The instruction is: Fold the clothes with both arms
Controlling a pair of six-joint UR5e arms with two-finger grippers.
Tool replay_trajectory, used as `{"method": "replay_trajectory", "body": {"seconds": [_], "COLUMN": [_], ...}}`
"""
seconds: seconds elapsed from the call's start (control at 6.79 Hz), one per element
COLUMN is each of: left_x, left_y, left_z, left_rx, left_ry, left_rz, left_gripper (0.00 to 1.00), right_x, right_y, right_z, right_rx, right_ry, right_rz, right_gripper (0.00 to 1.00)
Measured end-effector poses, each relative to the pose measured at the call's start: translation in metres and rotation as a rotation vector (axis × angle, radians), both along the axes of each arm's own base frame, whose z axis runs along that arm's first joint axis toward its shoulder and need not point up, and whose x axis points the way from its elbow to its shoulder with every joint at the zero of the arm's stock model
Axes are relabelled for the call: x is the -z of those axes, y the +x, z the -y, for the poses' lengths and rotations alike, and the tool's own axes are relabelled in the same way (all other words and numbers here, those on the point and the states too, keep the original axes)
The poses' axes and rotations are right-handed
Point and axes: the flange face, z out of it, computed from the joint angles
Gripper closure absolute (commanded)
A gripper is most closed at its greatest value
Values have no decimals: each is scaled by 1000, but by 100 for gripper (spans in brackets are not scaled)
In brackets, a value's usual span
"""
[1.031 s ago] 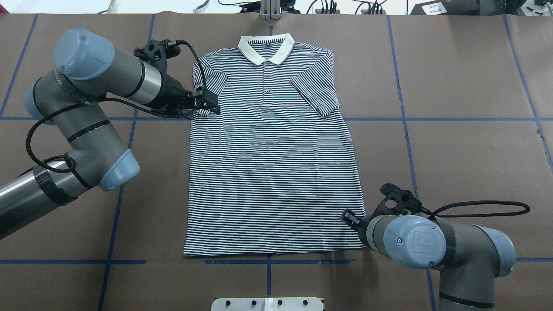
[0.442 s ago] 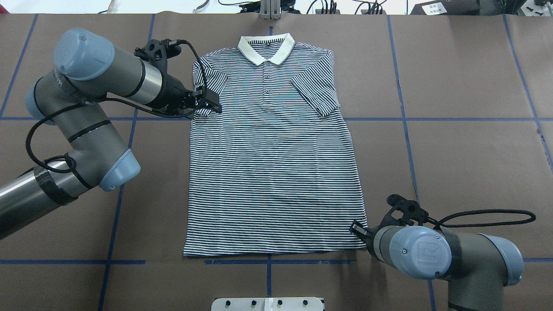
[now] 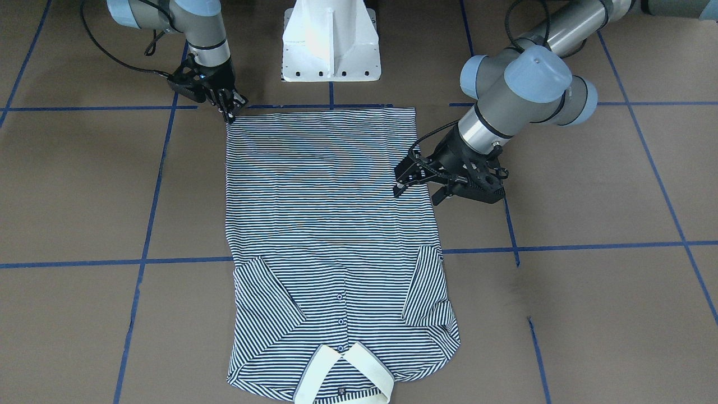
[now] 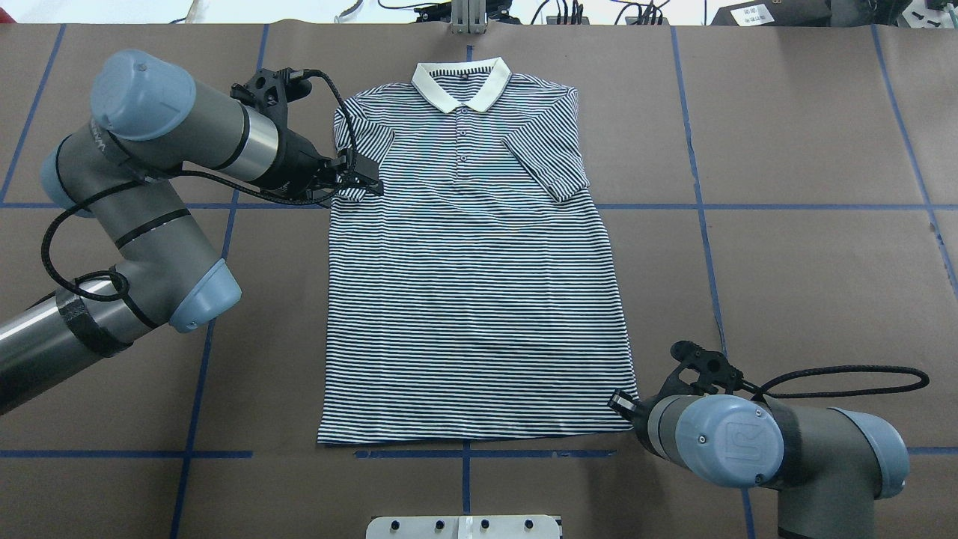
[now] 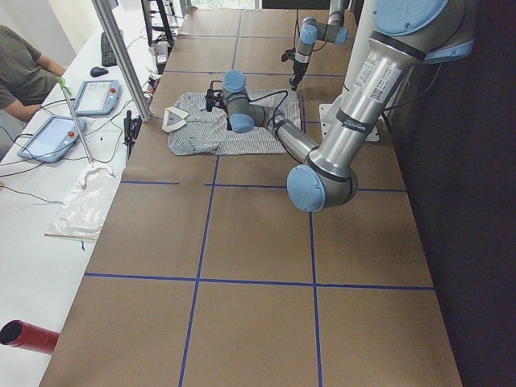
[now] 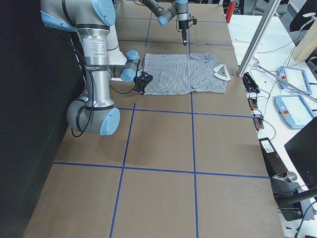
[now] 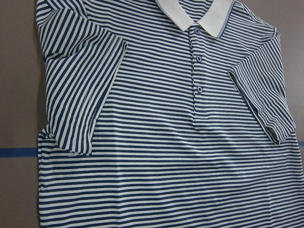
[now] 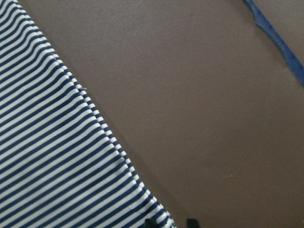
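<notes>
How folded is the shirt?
Barely: the shirt lies spread flat, face up, with only both sleeves folded in over its front.

The near left arm (image 5: 363,97) reaches the striped polo shirt (image 5: 201,133) on the brown table (image 5: 250,242); the far right arm (image 5: 306,34) points down beyond.

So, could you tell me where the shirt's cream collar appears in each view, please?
Exterior front-facing: collar bottom centre.
Overhead exterior: collar top centre.
Exterior left: collar upper left, small.
Exterior right: collar upper right, small.
Left wrist: collar at top edge.
Right wrist: not in it.
Shared landmark: the buttoned placket running from the collar's notch.
</notes>
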Motion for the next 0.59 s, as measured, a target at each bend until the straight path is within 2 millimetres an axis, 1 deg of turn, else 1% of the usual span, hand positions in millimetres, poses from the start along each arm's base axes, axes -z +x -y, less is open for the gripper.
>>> {"method": "replay_trajectory", "body": {"seconds": [0.15, 0.29, 0.44, 0.59], "left_x": [4, 10, 9, -4], "left_y": [-3, -9, -13, -3], "left_z": [-3, -14, -44, -88], "left_rx": [8, 23, 45, 83], "left_ry": [-8, -33, -76, -128], "left_rz": [-9, -30, -50, -39], "left_gripper": [2, 3, 4, 6], "right_x": [9, 24, 35, 40], "right_y": [4, 12, 19, 23], "right_z": [0, -2, -3, -4], "right_rx": [0, -1, -1, -1], "right_ry": [4, 9, 14, 16], "right_rz": [20, 52, 76, 86], "right_gripper": [100, 100, 100, 100]}}
